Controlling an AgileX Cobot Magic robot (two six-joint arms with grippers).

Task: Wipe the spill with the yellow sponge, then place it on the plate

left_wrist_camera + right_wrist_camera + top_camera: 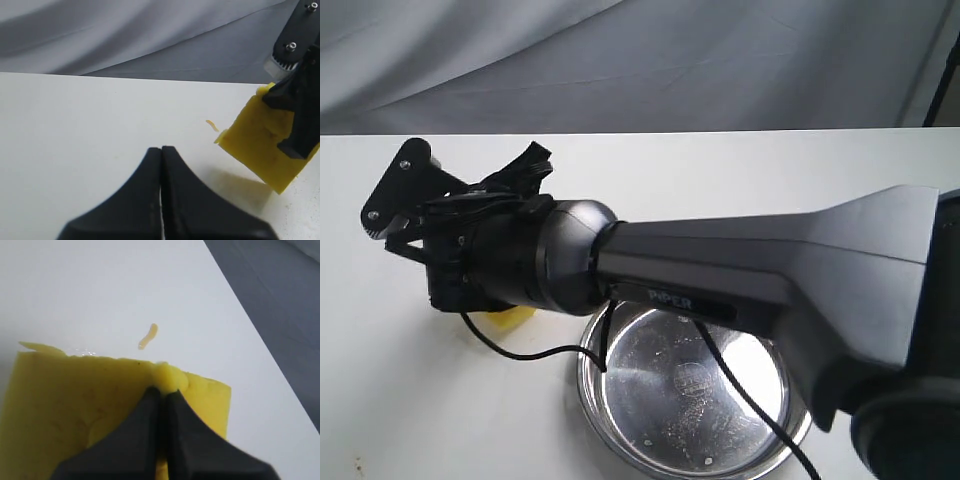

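My right gripper [162,390] is shut on the yellow sponge [75,405], pinching a bulge of foam at its top edge. From the left wrist view the sponge [255,145] hangs tilted just above the white table, with a shadow under it and the right fingers [300,115] clamped on it. A small amber-orange streak of the spill [148,336] lies on the table just beyond the sponge, also in the left wrist view as the streak [212,125]. My left gripper [161,148] is shut and empty, a short way from the sponge. The steel plate [620,400] sits front centre.
The right arm [720,260] stretches across the exterior view and hides most of the sponge [512,320]. A grey curtain [620,60] hangs behind the table's far edge. A black cable [750,400] dangles over the plate.
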